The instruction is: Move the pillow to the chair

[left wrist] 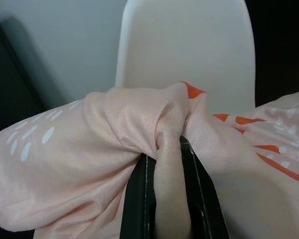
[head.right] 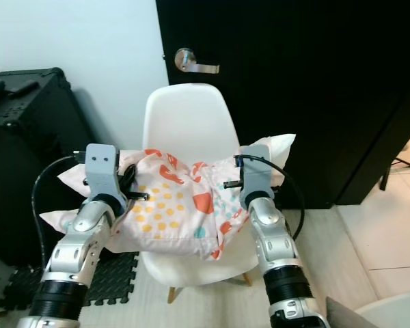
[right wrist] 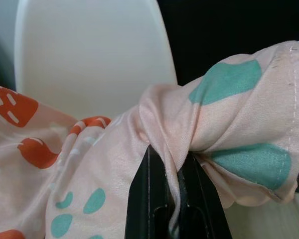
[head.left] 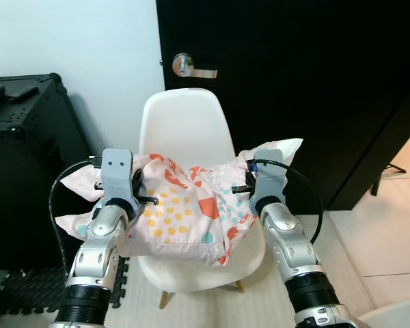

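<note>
I've got the pillow (head.left: 184, 208) hanging over the chair (head.left: 184, 123) seat, stretched between both arms. Left gripper (left wrist: 168, 164) is pinching a bunched fold of fabric, right gripper (right wrist: 172, 172) is clamped on the other end the same way. I reckon the trick now is lowering both sides evenly and centering it before letting go, since it overhangs the seat on the left and could slide off.

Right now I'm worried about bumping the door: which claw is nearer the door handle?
Right, by a little. The left claw grips the pillow below and left of the handle; the right claw grips it at about the same height, to the handle's right.
</note>
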Robot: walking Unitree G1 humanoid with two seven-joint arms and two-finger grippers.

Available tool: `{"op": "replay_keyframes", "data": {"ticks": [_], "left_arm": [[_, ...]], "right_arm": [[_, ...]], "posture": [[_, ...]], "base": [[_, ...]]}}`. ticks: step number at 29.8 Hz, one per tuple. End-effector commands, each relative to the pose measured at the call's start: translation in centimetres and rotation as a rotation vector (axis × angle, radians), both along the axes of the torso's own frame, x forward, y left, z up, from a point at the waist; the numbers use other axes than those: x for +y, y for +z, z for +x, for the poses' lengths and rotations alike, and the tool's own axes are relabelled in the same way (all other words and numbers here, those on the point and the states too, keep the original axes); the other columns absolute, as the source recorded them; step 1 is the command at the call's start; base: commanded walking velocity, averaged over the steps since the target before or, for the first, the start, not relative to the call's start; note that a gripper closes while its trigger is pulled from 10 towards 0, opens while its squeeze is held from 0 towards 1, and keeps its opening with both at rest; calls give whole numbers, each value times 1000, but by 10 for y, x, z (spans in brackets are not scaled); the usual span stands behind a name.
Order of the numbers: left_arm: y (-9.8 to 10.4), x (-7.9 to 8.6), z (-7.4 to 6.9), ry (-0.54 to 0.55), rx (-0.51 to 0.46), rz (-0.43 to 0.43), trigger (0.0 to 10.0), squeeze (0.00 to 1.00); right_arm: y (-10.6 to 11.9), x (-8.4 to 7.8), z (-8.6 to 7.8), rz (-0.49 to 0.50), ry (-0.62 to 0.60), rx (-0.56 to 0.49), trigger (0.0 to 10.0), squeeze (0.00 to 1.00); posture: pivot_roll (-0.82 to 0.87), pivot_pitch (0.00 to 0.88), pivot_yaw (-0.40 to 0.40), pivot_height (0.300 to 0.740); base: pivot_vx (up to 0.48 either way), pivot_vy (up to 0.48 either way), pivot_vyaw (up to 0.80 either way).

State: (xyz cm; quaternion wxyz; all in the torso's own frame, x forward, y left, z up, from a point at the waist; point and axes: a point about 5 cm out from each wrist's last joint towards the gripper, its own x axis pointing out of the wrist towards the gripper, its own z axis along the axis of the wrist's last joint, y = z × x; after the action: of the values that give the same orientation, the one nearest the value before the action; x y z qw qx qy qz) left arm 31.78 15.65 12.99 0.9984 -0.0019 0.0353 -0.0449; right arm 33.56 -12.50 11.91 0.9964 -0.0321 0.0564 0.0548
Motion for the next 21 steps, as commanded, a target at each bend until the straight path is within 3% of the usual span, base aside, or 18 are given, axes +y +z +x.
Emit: {"op": "replay_keyframes", "data": {"ticks": [1,6,21], "left_arm": [[6,-1,1,-17,-26,14,10000,0],[5,0,2,-12,-21,31,10000,0],[2,0,3,5,6,36,10000,0]], "right_arm": [[10,10,2,14,43,-46,10000,0],[8,13,2,9,53,-27,10000,0],[7,9,2,17,46,-18,10000,0]], "posture": [[39,31,40,710],[37,30,42,710],[35,28,40,646]], "base": [[0,0,0],[0,0,0],[0,0,0]]}}
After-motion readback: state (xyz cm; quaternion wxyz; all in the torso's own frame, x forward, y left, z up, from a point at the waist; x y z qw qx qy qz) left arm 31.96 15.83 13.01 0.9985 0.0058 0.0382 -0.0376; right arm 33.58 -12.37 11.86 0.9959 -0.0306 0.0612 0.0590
